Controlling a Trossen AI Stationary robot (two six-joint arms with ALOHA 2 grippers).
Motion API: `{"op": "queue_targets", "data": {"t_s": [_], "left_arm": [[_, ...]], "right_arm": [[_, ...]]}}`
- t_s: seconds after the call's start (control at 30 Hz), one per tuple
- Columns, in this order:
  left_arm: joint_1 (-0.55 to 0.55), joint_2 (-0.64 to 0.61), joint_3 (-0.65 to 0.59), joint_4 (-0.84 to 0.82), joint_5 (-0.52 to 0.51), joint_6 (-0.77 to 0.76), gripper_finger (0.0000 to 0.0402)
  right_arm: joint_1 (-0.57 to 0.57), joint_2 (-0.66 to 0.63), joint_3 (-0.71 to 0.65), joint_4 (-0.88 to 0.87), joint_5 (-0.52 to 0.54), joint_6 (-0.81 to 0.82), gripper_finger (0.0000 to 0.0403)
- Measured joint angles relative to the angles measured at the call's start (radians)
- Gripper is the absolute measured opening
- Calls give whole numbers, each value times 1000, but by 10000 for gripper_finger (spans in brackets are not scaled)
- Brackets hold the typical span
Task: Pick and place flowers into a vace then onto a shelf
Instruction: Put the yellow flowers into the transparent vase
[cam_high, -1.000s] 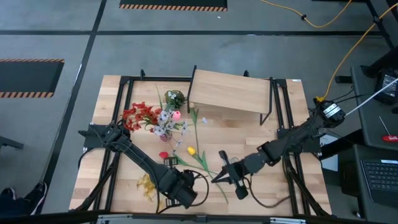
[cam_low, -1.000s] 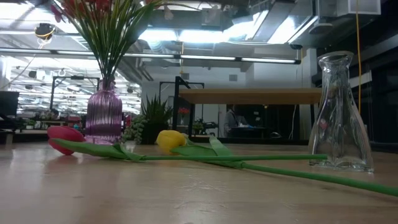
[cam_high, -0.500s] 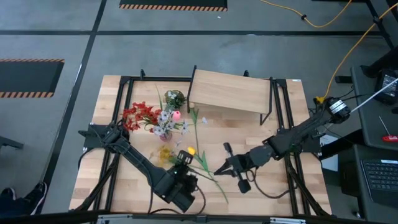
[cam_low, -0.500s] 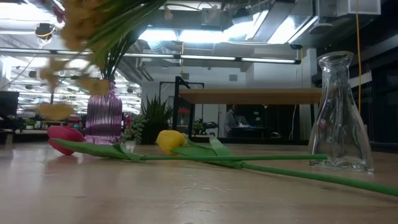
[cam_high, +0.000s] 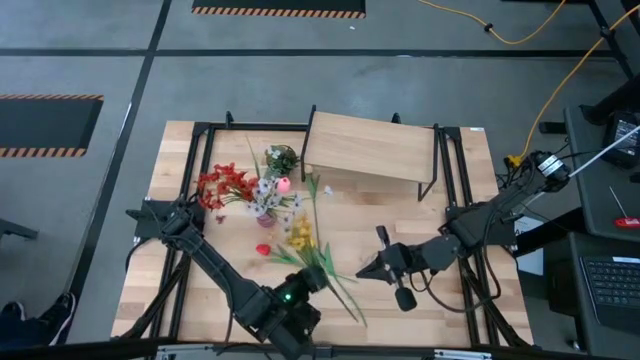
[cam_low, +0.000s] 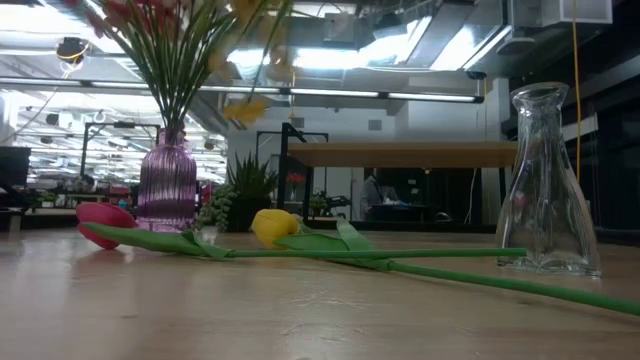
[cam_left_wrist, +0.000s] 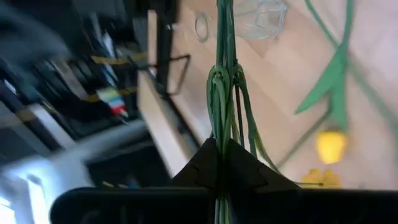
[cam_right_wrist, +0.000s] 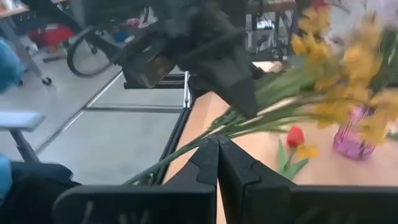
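Yellow flowers (cam_high: 300, 237) — long green stems pinched in left hand (cam_high: 312, 277) — right hand (cam_high: 366, 272) closed, empty

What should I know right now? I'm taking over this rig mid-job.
Left gripper: shut on the yellow bunch, held above the table.
Right gripper: shut, empty, close to the bunch's stems.
Done: several flowers stand in the purple vase.
Left: two tulips lie on the table; the clear vase is empty; no vase is on the shelf yet.
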Motion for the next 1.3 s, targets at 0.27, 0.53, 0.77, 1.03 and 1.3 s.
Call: {"op": "queue_targets", "data": {"t_s": [0.27,0.53,0.77,1.03,1.3], "left_arm": [[8,8,-21,53,-170,317,5],[17,9,-54,138,-218,538,5],[22,9,-54,241,-241,667,5],[29,9,-54,297,-256,740,5],[38,9,-54,305,-261,782,5]], "right_arm": [[0,0,0,2,-34,93,21],[-1,5,0,5,-33,97,91],[-24,48,0,17,-33,96,145],[-51,61,0,64,-46,103,171],[-55,109,0,99,-67,151,172]]}}
